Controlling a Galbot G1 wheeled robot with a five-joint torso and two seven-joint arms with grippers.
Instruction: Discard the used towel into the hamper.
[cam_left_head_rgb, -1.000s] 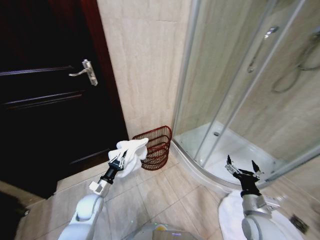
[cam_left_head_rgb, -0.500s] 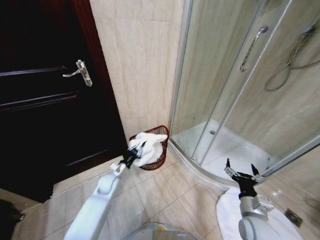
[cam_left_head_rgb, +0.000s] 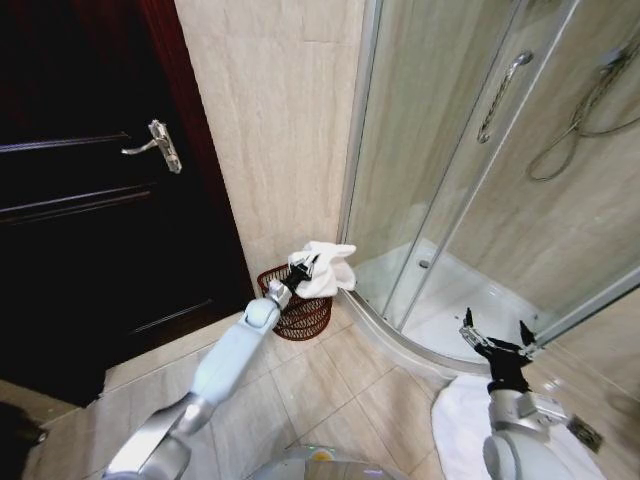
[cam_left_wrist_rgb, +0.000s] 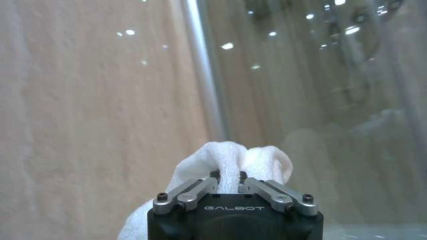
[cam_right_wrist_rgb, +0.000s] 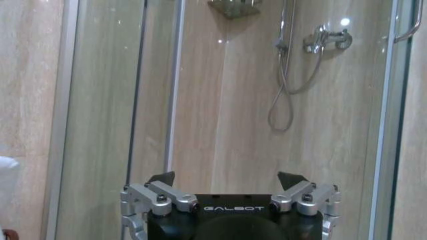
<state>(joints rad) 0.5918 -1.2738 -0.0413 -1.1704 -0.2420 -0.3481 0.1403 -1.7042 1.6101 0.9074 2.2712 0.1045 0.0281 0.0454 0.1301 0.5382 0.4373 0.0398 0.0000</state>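
I am counting one dark door (cam_left_head_rgb: 90, 190) with one lever handle (cam_left_head_rgb: 155, 146) at ten o'clock, one towel, one hamper and two arms. I am holding the white towel (cam_left_head_rgb: 325, 266) in my left end effector (cam_left_head_rgb: 302, 267), whose fingers are pinched narrow on a fold of it; in the left wrist view the cloth (cam_left_wrist_rgb: 230, 165) is bulging out above the closed tips (cam_left_wrist_rgb: 229, 176). The towel is hanging above the hamper (cam_left_head_rgb: 298, 310), which is standing on the floor tiles against the beige wall (cam_left_head_rgb: 270, 120), just beside the shower enclosure's metal frame (cam_left_head_rgb: 358, 130) at twelve o'clock. At four o'clock my right end effector (cam_left_head_rgb: 497, 336) is hovering spread wide and empty, beside the curved shower tray (cam_left_head_rgb: 450, 300), above a white mat (cam_left_head_rgb: 460, 430).
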